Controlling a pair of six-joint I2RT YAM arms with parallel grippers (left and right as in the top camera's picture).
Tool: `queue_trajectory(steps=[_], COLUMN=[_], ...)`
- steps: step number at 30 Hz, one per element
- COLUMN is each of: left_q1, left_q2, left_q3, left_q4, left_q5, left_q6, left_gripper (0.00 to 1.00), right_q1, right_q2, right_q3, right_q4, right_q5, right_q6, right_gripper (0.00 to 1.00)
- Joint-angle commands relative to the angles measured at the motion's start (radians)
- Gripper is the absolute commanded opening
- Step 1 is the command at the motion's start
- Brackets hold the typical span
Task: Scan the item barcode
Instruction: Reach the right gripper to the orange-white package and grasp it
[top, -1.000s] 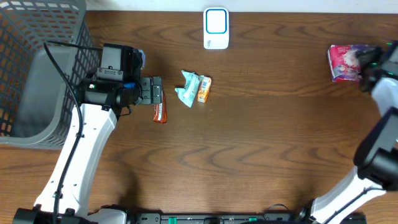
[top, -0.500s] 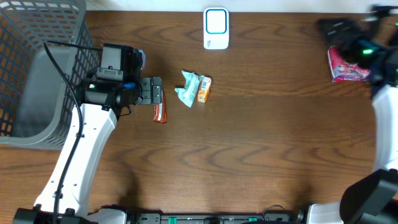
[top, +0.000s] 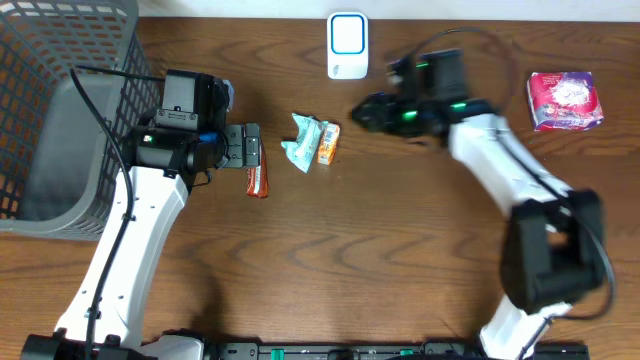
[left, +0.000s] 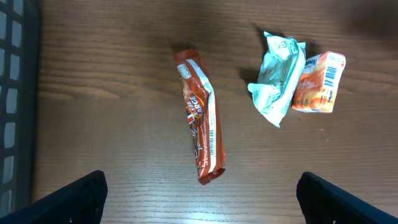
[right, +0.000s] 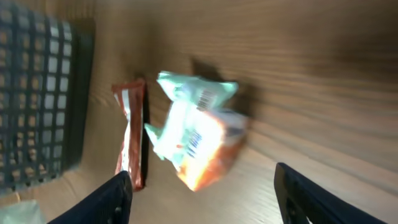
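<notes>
The right gripper (right: 204, 177) stands open, its two fingers apart in the lower part of the right wrist view. That view is blurred. Between the fingers lie the teal packet (right: 186, 115) and the orange packet (right: 214, 155), which touch each other. I judge that the step in hand is to reach for one of these two, though I cannot tell which. To do it well, the fingers should come down around one packet only, from its free side, so that the neighbour is not pinched together with it. A barcode shows on the upper right end of the orange packet in the left wrist view, so the grip should leave this end uncovered. The packet can then be turned toward the white scanner (top: 348, 45) at the top centre of the overhead view. The left gripper (top: 250, 148) is wide open and holds nothing. It hangs over the brown snack bar (left: 202, 134), which lies alone on the table (top: 400, 250), left of the two packets. A pink packet (top: 565, 100) lies well apart at the upper right. The grey mesh basket (top: 50, 60) fills the upper left of the overhead view, and in the part that shows I can make out no item inside.
</notes>
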Motion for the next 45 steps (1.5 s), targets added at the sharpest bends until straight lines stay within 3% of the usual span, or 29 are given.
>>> queue_trajectory(steps=[1, 9, 13, 17, 21, 28, 36, 41, 45], left_q1=[0.0, 0.0, 0.0, 0.0, 0.0, 0.0, 0.0, 0.0, 0.0], left_q2=[0.004, 0.004, 0.004, 0.004, 0.004, 0.004, 0.004, 0.004, 0.004], left_q3=[0.002, 0.002, 0.002, 0.002, 0.002, 0.002, 0.002, 0.002, 0.002], left_q4=[0.0, 0.0, 0.0, 0.0, 0.0, 0.0, 0.0, 0.0, 0.0], left_q5=[-0.009, -0.009, -0.009, -0.009, -0.009, -0.009, -0.009, -0.009, -0.009], left_q6=[-0.005, -0.005, -0.005, -0.005, -0.005, -0.005, -0.005, -0.005, -0.005], left_gripper=[0.98, 0.98, 0.98, 0.98, 0.98, 0.98, 0.98, 0.98, 0.98], right_q1=[0.067, 0.132, 0.125, 0.096, 0.042, 0.003, 0.104, 0.196, 0.274], right_q2=[0.064, 0.181, 0.192, 0.159, 0.088, -0.049, -0.036, -0.002, 0.023], right_q3=[-0.005, -0.005, -0.004, 0.003, 0.025, 0.026, 0.026, 0.026, 0.026], right_q4=[0.076, 0.118, 0.051, -0.06, -0.174, -0.243, -0.211, -0.167, -0.1], right_q5=[0.037, 0.204, 0.286, 0.386, 0.426, 0.427, 0.441, 0.587, 0.689], right_q6=[0.145, 0.224, 0.224, 0.224, 0.174, 0.058, 0.075, 0.235, 0.232], right_gripper=[0.67, 0.63, 0.57, 0.56, 0.61, 0.63, 0.57, 0.56, 0.59])
